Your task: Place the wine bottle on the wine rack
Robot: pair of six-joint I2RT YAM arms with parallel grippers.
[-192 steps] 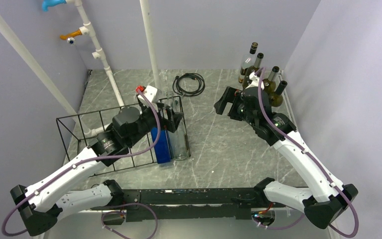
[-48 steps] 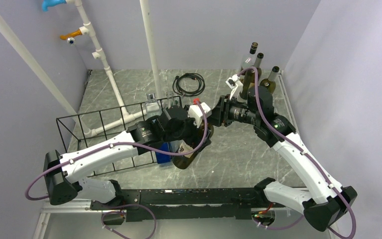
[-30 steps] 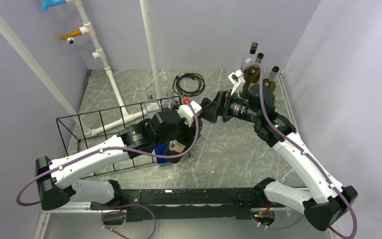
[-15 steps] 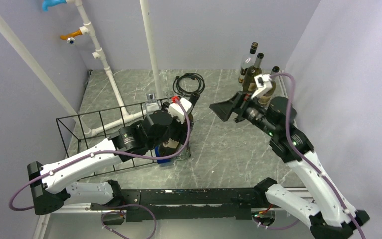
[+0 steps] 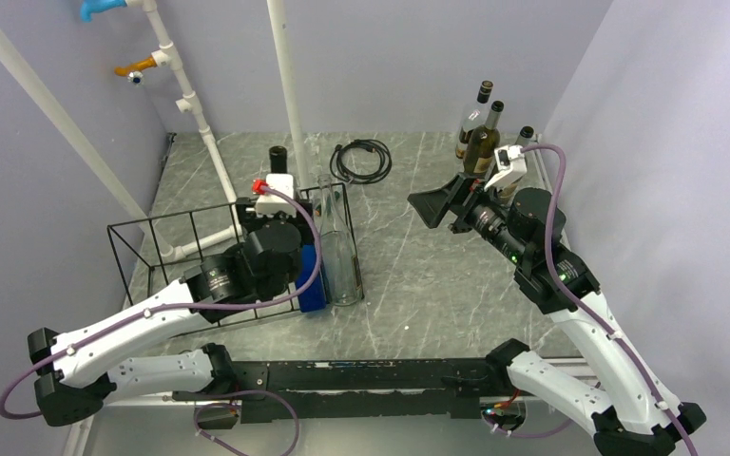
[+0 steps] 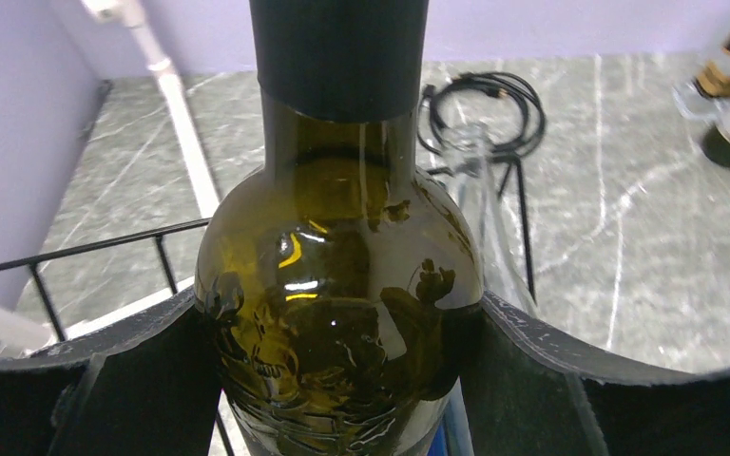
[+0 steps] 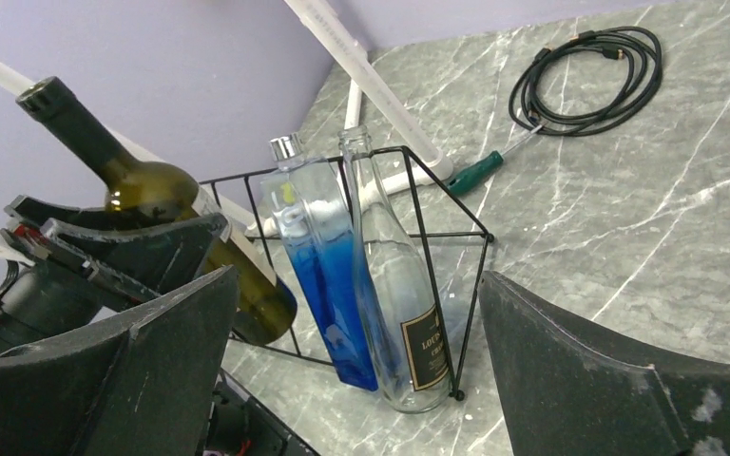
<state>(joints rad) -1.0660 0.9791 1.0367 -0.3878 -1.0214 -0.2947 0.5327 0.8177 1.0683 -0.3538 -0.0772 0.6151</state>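
Gripping the wine bottle (image 6: 342, 313) with the left pincer (image 6: 340, 385), clenching both black fingers (image 6: 105, 380) on the wide shoulder of the glass. Showing dark olive-green glass with bright reflections, a rounded shoulder, a narrow neck and a black capsule over the top. Showing also the edge of a pale label in the right wrist view. Holding it at the wine rack (image 5: 176, 249), near the right end, at about 9 o'clock from the blue bottle (image 7: 328, 285) and the clear bottle (image 7: 394, 294) standing upright there.

Hiding the lower body and the base under the left wrist in the top view, with only the black top visible there. Cutting off the tip of the capsule and the bottom of the glass in the left wrist view. Not being able to tell about any contact between the base and the wires, or between the base and the blue bottle.

Pointing the neck toward 12 o'clock in the top view, away from the arm bases, and also upward. Running the long axis along the 12-to-6 line, tilted, neither upright nor flat.

Hanging the right pincer (image 5: 440, 203) released and wide apart above the desk (image 5: 437, 285), at about 3 o'clock from the rack, grasping nothing.
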